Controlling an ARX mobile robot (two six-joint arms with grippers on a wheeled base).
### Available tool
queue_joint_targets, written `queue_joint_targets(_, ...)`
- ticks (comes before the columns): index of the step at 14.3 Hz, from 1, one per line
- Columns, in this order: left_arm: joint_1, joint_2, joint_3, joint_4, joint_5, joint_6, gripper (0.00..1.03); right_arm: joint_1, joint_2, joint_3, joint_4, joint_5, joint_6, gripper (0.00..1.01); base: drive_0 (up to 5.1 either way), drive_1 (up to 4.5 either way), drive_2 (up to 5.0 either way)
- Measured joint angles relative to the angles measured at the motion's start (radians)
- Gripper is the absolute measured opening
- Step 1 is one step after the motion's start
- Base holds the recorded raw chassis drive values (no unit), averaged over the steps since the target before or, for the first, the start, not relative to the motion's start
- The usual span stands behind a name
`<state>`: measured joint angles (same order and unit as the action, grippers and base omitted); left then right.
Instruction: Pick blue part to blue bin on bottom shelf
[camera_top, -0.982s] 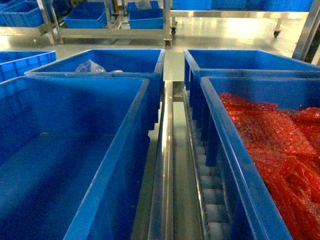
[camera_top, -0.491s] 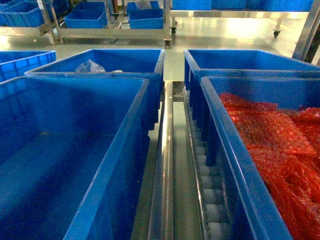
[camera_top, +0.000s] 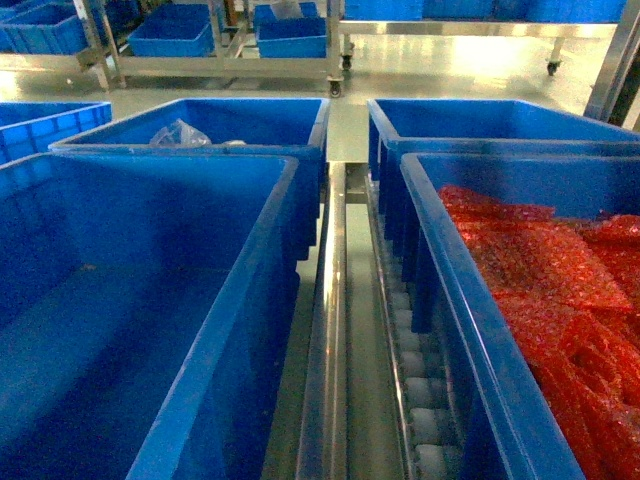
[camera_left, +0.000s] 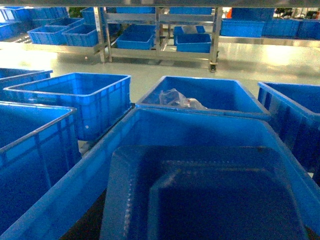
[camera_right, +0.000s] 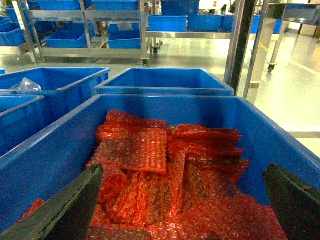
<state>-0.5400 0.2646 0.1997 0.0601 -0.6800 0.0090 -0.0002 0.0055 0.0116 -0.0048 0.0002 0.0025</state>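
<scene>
Tall blue bin walls (camera_top: 250, 300) flank a narrow roller gap (camera_top: 420, 400); red bubble-wrap bags (camera_right: 165, 170) fill the right bin.

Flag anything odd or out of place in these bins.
Nothing is spilled or damaged. One mismatch: the right bin holds only red bubble-wrap packets, and a blue part shows in the left gripper. The left bin looks empty.

Deep blue bin (camera_top: 150, 300) on the left, bare blue inside. Blue bin (camera_right: 280, 145) on the right, packed with red bubble-textured bags (camera_right: 150, 150). Silvery steel rail (camera_top: 330, 330) between them, white rollers (camera_top: 425, 420) beside it. Dark, near-black fingers (camera_right: 65, 205) frame the red. Pale grey-green floor (camera_top: 450, 70) beyond.
</scene>
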Motion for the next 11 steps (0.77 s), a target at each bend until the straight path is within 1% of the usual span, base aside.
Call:
queue_joint_targets(1,-0.037,0.054,0.001,0.066,0.003,0.002,0.43,0.0,0.0,0.0,0.0,0.0,0.0,0.98,0.0,0.0,0.0)
queue_joint_targets(2,0.015,0.217,0.025,0.214,0.096,0.007,0.43,0.0,0.0,0.0,0.0,0.0,0.0,0.98,0.0,0.0,0.0)
queue_joint_targets(3,0.06,0.37,0.063,0.337,0.156,0.008,0.43,0.0,0.0,0.0,-0.001,0.0,0.0,0.98,0.0,0.0,0.0)
queue_joint_targets(4,0.085,0.509,0.089,0.442,0.21,0.008,0.43,0.0,0.0,0.0,0.0,0.0,0.0,0.98,0.0,0.0,0.0)
queue_joint_targets(5,0.116,0.642,0.101,0.516,0.251,0.01,0.43,0.0,0.0,0.0,0.0,0.0,0.0,0.98,0.0,0.0,0.0)
queue_joint_targets(6,0.152,0.752,0.121,0.53,0.279,-0.007,0.43,0.0,0.0,0.0,0.0,0.0,0.0,0.98,0.0,0.0,0.0)
queue_joint_targets(7,0.18,0.843,0.14,0.519,0.309,-0.033,0.43,0.0,0.0,0.0,0.0,0.0,0.0,0.98,0.0,0.0,0.0)
queue_joint_targets(8,0.202,0.921,0.15,0.539,0.329,-0.061,0.43,0.0,0.0,0.0,0.0,0.0,0.0,0.98,0.0,0.0,0.0)
queue_joint_targets(9,0.206,0.946,0.154,0.556,0.337,-0.068,0.43,0.0,0.0,0.0,0.0,0.0,0.0,0.98,0.0,0.0,0.0)
queue_joint_targets(10,0.208,0.953,0.156,0.569,0.352,-0.082,0.45,0.0,0.0,0.0,0.0,0.0,0.0,0.98,0.0,0.0,0.0)
queue_joint_targets(11,0.208,0.953,0.156,0.571,0.355,-0.081,0.57,0.0,0.0,0.0,0.0,0.0,0.0,0.98,0.0,0.0,0.0)
